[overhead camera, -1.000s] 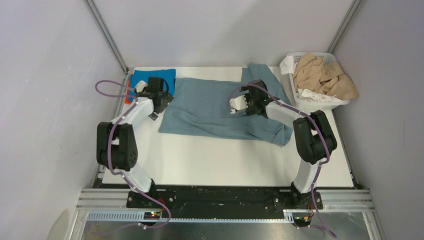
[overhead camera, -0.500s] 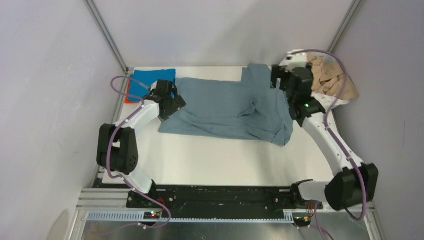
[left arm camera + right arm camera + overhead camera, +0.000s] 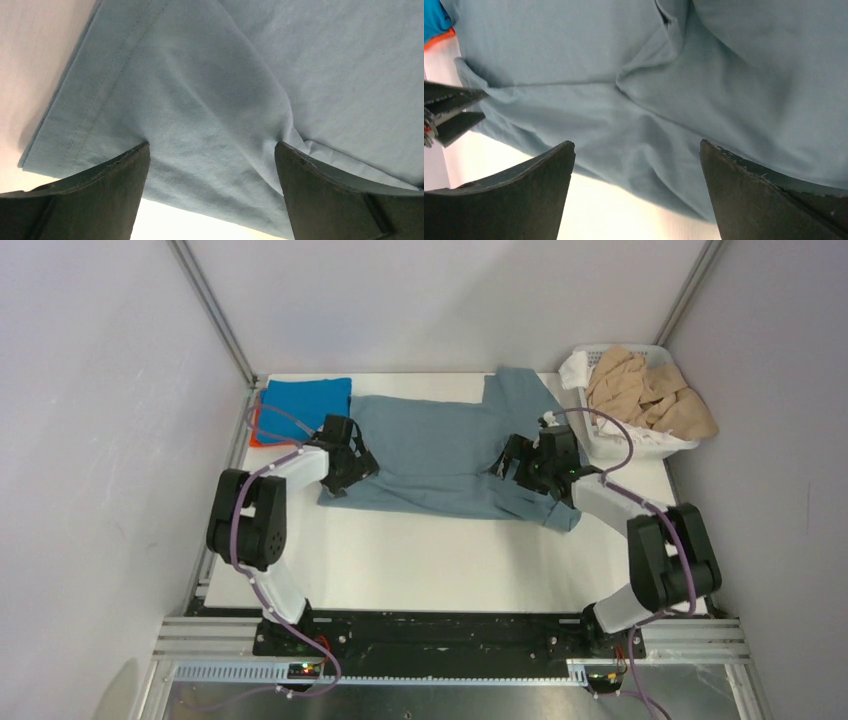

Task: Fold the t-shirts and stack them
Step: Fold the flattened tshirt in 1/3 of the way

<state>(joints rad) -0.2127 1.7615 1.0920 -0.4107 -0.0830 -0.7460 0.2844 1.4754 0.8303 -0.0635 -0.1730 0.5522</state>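
Progress check: I count two shirts done, a bright blue shirt folded flat at the back left corner of the table with an orange shirt peeking out under its left edge, so that looks like the stack started. The large grey-blue shirt is the one in hand, lying across the back middle of the table and only partly folded, I'd say: the near edge looks doubled over and one sleeve sticks out toward the back wall. It looks soft and matte, with long shallow creases, a stitched hem at the left end and a lumpy bunch near the right end. Left gripper sits low over the shirt's near left corner; in the left wrist view its fingers are spread wide with the hem between them, nothing pinched. Right gripper is down over the right part of the same shirt, also spread wide in its wrist view, cloth folds under it, nothing held. Left to do, by my read: finish folding this one, put it on the blue stack, then empty the white basket at the back right, which holds crumpled tan shirts and a white shirt. Under halfway, roughly.
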